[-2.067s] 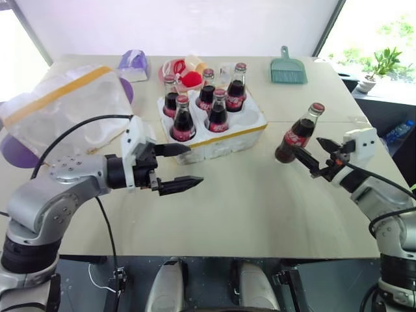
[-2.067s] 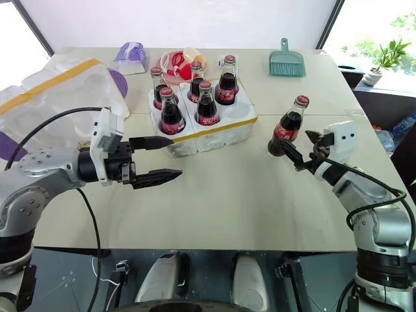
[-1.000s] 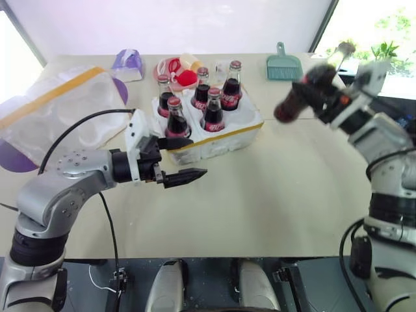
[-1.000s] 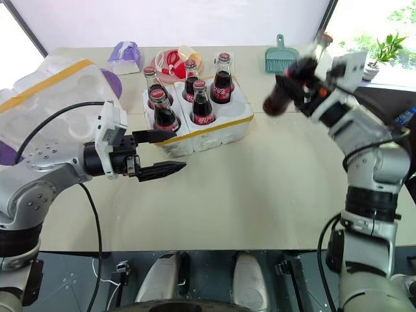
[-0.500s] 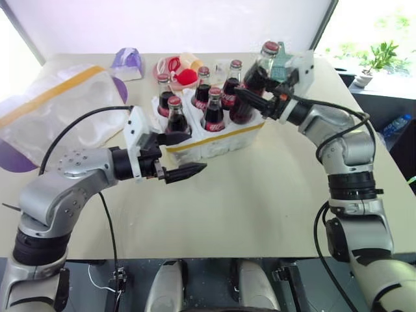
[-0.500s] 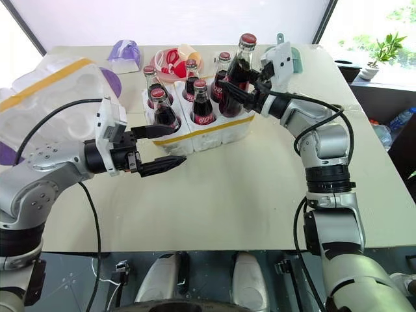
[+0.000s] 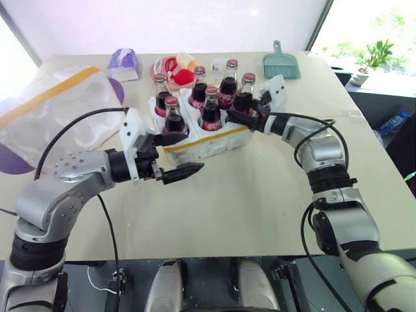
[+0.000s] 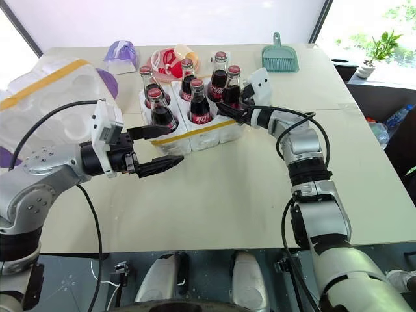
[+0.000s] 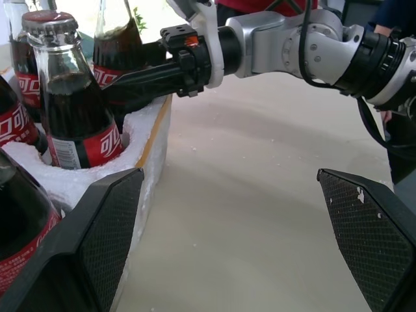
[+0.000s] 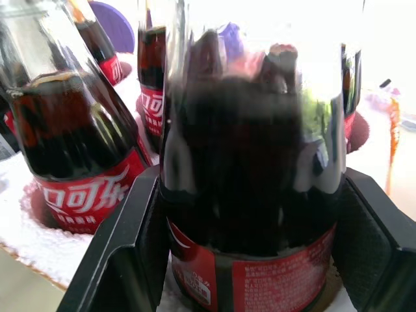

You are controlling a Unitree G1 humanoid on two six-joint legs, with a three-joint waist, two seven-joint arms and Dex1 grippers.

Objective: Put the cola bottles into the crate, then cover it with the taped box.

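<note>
sixth small clear glass cola bottle with red cap and label now stands upright in the near-right well of the white foam six-well crate with the thin yellow tape band, on the beige table. all six wells look filled.

right end effector sits at that bottle's base, black fingers either side of the glass. right wrist view shows the pads flanking the bottle; can't tell if they're gripping or just clear of it.

left end effector hangs just in front of the crate, fingers wide apart, holding nothing.

step in hand: releasing the last bottle. next: back the right arm straight out without tipping it, then fetch the large white foam box with the broad yellow tape band at far left and seat it over the crate.
</note>
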